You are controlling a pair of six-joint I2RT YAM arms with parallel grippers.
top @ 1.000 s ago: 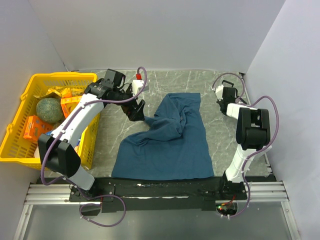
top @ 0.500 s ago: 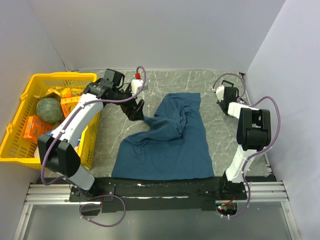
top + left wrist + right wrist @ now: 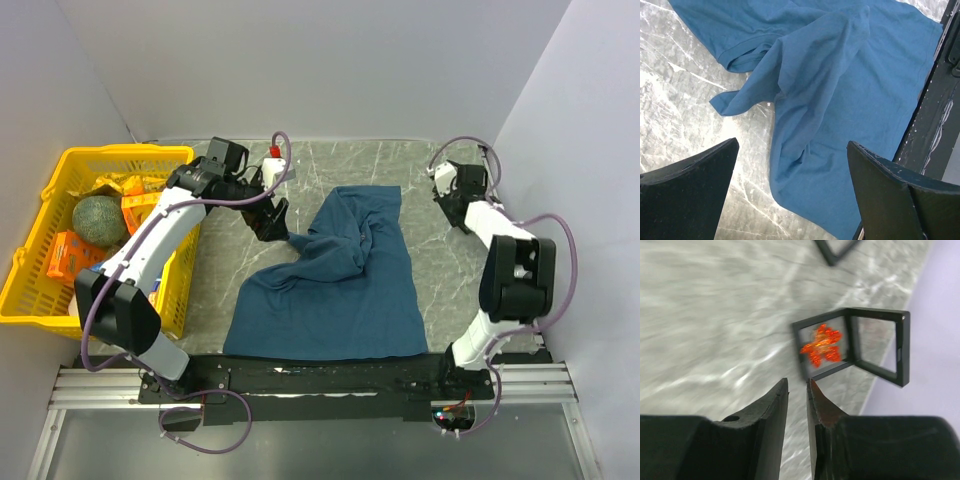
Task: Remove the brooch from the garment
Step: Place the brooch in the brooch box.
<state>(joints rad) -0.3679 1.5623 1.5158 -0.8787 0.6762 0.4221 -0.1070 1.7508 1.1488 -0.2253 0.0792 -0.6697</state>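
Cloth fills the middle of the top view: the garment (image 3: 340, 285), a dark teal-blue T-shirt, lies rumpled on the grey marbled table (image 3: 215, 290), its upper part bunched into folds and its lower hem spread flat toward the bottom of the frame. The left gripper (image 3: 272, 222) hangs just beside the shirt's upper left corner, its jaws spread wide with nothing between them. In the left wrist view a sleeve and a loose fold lie below the two dark fingers.

The brooch, orange-red and blurred, shows only in the right wrist view (image 3: 822, 346), right of centre, set in a black hinged frame case (image 3: 879, 345) that stands open on the table near the pale wall. It lies off the shirt. The right gripper (image 3: 796, 381) points toward it from the lower edge, short of the case, its jaws a narrow slit apart and holding nothing.

A yellow basket (image 3: 30, 270) sits at the left edge, with a green melon (image 3: 98, 220) inside.
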